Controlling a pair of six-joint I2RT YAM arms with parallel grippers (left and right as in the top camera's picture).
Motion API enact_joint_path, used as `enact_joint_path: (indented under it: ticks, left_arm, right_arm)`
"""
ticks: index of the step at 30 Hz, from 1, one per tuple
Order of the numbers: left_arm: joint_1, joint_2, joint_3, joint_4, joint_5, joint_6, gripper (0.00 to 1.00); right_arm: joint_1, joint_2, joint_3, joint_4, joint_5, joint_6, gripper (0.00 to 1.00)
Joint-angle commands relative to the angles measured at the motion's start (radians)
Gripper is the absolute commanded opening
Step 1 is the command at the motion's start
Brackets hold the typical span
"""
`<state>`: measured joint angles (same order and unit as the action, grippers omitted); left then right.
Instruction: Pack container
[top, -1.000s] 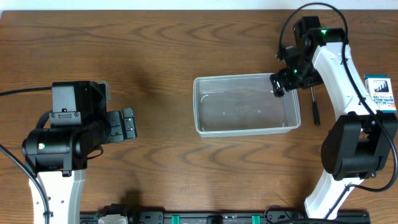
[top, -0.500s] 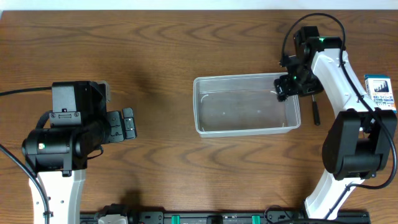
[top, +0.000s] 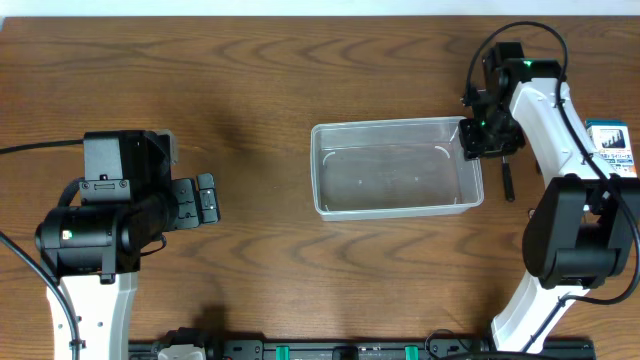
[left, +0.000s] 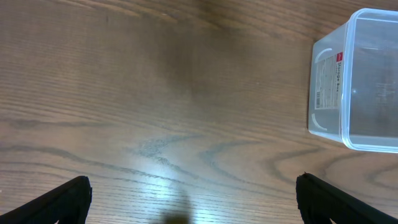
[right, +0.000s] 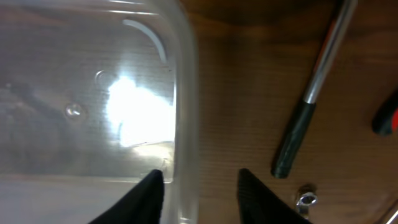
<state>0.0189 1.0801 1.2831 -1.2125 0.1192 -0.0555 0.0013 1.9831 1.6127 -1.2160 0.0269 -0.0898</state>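
Note:
The clear container (top: 397, 125) stands at the table's middle right and holds nothing. My right gripper (top: 481, 139) is at the tub's right end wall near the far corner. In the right wrist view the gripper (right: 200, 176) straddles the container wall (right: 186, 93), with one finger inside the tub and the other outside. A gap still shows between the outer finger and the wall. My left gripper (top: 207, 197) hovers over bare wood to the left. Its jaws (left: 193, 182) are wide apart and hold nothing. The container's end (left: 326, 81) shows at that view's upper right.
A tool with a black handle and metal shaft (top: 507, 175) lies just right of the tub and also shows in the right wrist view (right: 311, 99). Near it are a red object (right: 387, 115) and a small metal piece (right: 305, 199). A blue box (top: 610, 148) sits at the right edge.
My right gripper moved right, from over the tub's inside to its right end wall, and its jaws narrowed around the wall. The left arm has not moved.

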Motion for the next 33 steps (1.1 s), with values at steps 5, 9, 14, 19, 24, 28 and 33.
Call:
enact_joint_path:
  ticks: [5,9,14,19,24,28,33]
  left_arm:
    - [0.005,-0.003,0.013,-0.005,-0.016,-0.009,0.98]
    - [0.005,-0.003,0.013,-0.006,-0.016,-0.009,0.98]
    - [0.005,-0.003,0.013,-0.006,-0.016,-0.009,0.98]
    - [0.005,-0.003,0.013,-0.005,-0.016,-0.009,0.98]
    - [0.005,-0.003,0.013,-0.005,-0.016,-0.009,0.98]
    - [0.005,-0.003,0.013,-0.006,-0.016,-0.009,0.98]
    - [0.005,-0.003,0.013,-0.006,-0.016,-0.009,0.98]
  right_arm:
    - [-0.016,0.000,-0.006,-0.008,0.011,0.006,0.31]
    - [-0.016,0.000,-0.006,-0.008,0.011,0.007,0.25]
    - [-0.016,0.000,-0.006,-0.019,0.011,0.031,0.22]
    - [-0.016,0.000,-0.006,-0.024,0.011,0.034,0.18]
    - [-0.016,0.000,-0.006,-0.034,0.010,0.080,0.12]
    - [-0.016,0.000,-0.006,-0.037,0.010,0.090,0.15]
    - [-0.016,0.000,-0.006,-0.045,0.010,0.145,0.14]
